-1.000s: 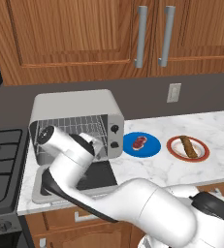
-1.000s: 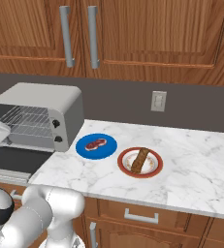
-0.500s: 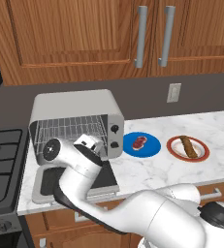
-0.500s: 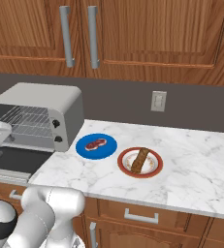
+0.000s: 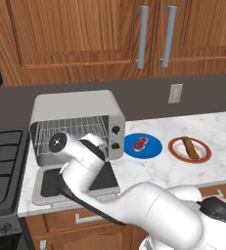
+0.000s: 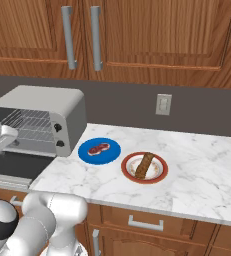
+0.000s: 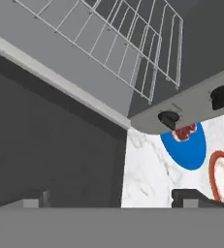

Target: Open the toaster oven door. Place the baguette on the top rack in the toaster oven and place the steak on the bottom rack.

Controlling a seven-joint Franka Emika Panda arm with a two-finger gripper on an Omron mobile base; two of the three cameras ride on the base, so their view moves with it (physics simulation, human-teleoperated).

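So the toaster oven [image 5: 78, 124] is sitting on the marble bench [image 6: 202, 165] with its door [image 5: 78, 180] flopped all the way down flat in front, wire racks [image 6: 29, 127] showing inside. The pincer [image 7: 111, 196] hovers just over that dropped door, fingertips [image 7: 193, 196] spread wide with nothing between them. Steak [image 6: 98, 148] is on the blue plate [image 6: 112, 155] beside the oven, baguette [image 6: 145, 165] on the red-rimmed plate [image 6: 128, 167] next along.
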